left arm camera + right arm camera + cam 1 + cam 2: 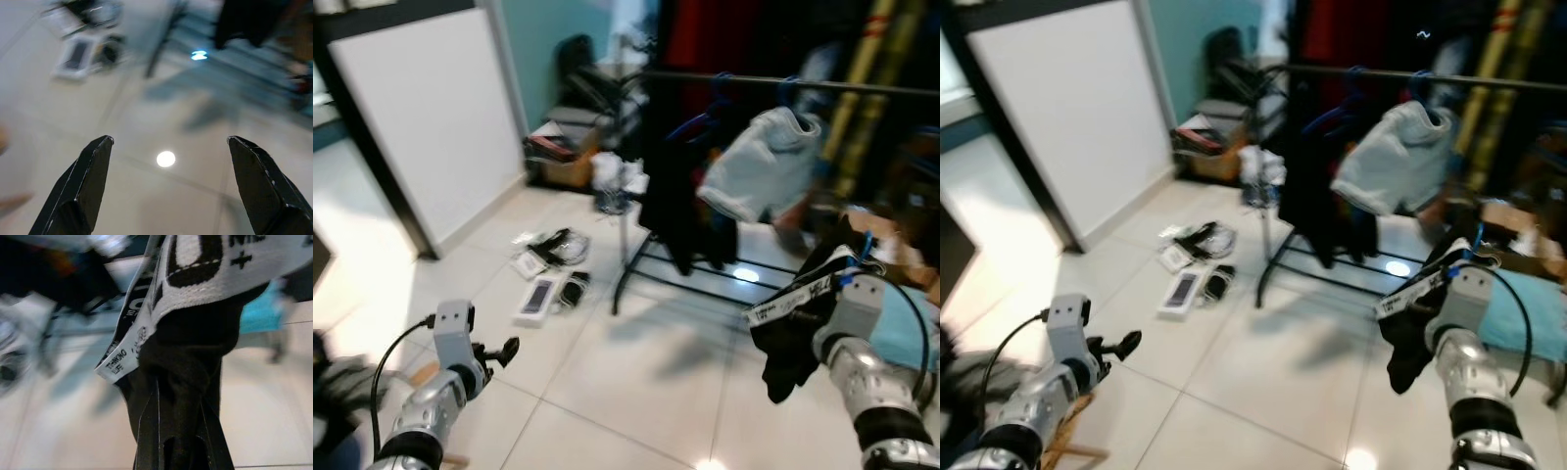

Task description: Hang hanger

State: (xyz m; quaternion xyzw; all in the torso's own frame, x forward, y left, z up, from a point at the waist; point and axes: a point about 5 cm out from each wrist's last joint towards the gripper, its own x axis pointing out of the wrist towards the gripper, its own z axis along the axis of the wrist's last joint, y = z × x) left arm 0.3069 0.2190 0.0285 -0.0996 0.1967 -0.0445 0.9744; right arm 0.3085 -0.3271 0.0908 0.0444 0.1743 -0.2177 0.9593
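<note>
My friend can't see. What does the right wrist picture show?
The right gripper has its two black fingers shut on a black garment with a white printed waistband, which hangs over them. Behind it, blurred, lie a pale tiled floor and something turquoise.

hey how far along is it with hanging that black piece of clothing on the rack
Done: the right end effector is shut on the black garment with its white printed band, lifted off the floor. In hand: carrying it toward the clothes rail, where a pair of pale shorts hangs. Left: reaching the rail and hooking it on. The left end effector is open.
</note>
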